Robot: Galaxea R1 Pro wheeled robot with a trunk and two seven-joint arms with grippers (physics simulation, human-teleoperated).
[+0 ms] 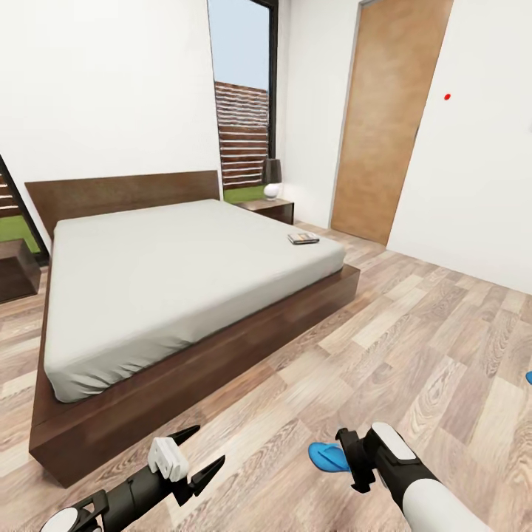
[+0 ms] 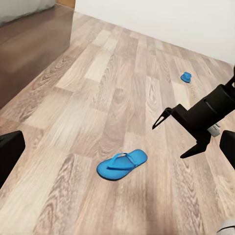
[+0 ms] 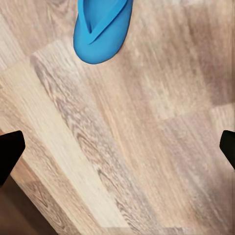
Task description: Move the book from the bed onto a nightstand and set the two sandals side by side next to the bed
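While book (image 1: pixel 303 238) rests on bed (image 1: pixel 185 284) (sandal (image 2: pixel 121 164) floored)

book (image 1: pixel 303 238) on bed (image 1: pixel 177 281); sandals (image 2: pixel 121 164) on floor (image 1: pixel 414 347)

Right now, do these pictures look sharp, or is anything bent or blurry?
Head view: straight lines splay toward the edges; the door leans, the bed looks stretched. Left wrist view: crisp, the near sandal casts little shadow. Right wrist view: floor grain slightly soft.

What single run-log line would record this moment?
book: on bed | near sandal: floor, below right hand, open | far sandal: apart | left hand: open, empty
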